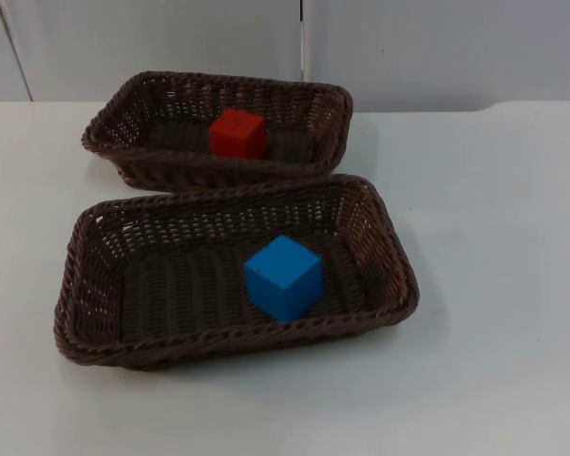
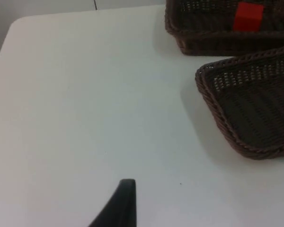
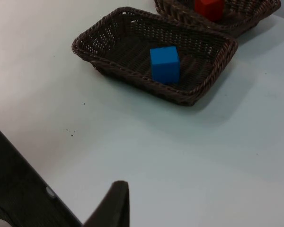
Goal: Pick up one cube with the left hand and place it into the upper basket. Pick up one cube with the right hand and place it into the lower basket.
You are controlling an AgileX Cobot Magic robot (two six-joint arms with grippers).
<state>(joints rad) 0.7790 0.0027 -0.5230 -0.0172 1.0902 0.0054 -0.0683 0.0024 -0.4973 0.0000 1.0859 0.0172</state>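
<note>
The white table (image 1: 494, 285) carries the two baskets, and both lie well ahead of the left gripper (image 2: 123, 203) and the right gripper (image 3: 116, 203), whose grip cannot be told. The red cube (image 1: 237, 133) is seen inside the upper basket (image 1: 104, 142) and the blue cube (image 1: 283, 276) inside the lower basket (image 1: 76, 313). Little can go wrong now, it is judged, unless a basket is pushed by an arm and a cube is tipped out.

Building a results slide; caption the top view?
Red cube in the upper basket, blue cube in the lower basket.
</note>
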